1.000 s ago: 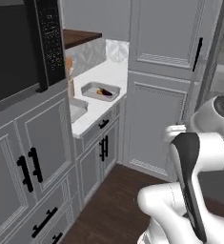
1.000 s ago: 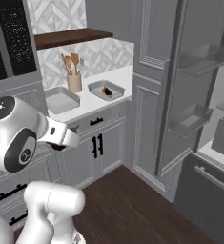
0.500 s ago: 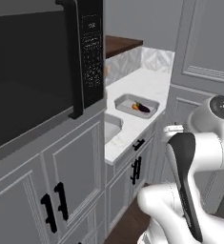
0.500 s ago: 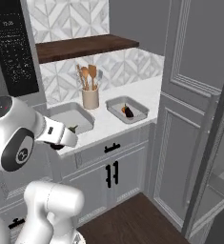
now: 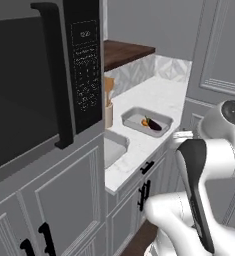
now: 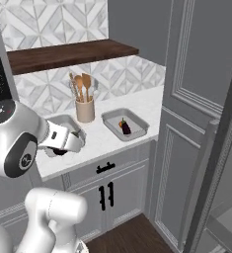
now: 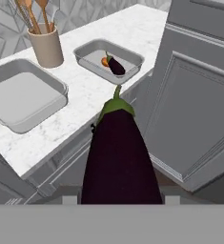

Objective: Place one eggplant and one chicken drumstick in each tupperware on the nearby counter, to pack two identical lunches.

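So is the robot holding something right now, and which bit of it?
Yes, an eggplant. The hand view shows it gripped at its fat bottom end, with the green stem pointing away toward the counter.

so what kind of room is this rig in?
A home kitchen, rendered. A marble counter over grey cabinets, a black microwave built in above, a cup of wooden utensils against a tiled backsplash, and two grey trays set out for packing food.
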